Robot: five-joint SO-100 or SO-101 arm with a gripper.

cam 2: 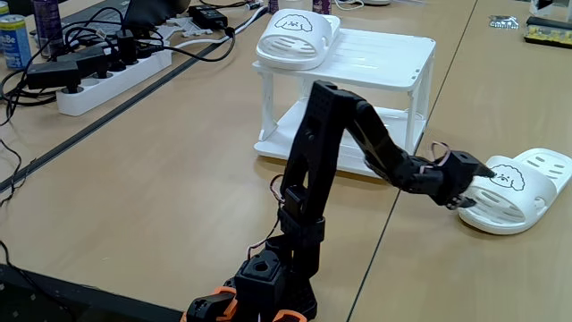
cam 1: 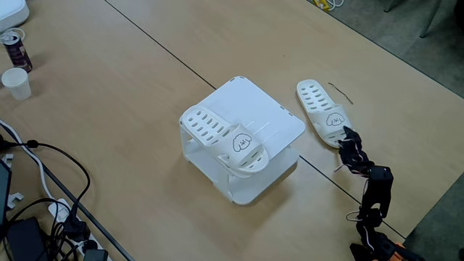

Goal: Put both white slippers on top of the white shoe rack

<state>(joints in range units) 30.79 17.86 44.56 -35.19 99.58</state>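
The white shoe rack (cam 1: 261,119) (cam 2: 393,55) stands mid-table. One white slipper (cam 1: 221,138) (cam 2: 295,36) lies on its flat top, with its strap end overhanging the rack's edge. The other white slipper (cam 1: 322,112) (cam 2: 527,183) lies flat on the table beside the rack, sole holes up. My black gripper (cam 1: 347,140) (cam 2: 480,182) is low at that slipper's strap end and touches or nearly touches the strap with the small face. The dark fingers blur together, but the jaws stand part open.
A paper cup (cam 1: 16,82) and a can (cam 1: 14,47) stand at the far left of a fixed view. A power strip (cam 2: 112,76) with tangled cables (cam 1: 43,210) lies along that side. The table edge (cam 1: 435,203) runs close behind the arm's base (cam 2: 259,286).
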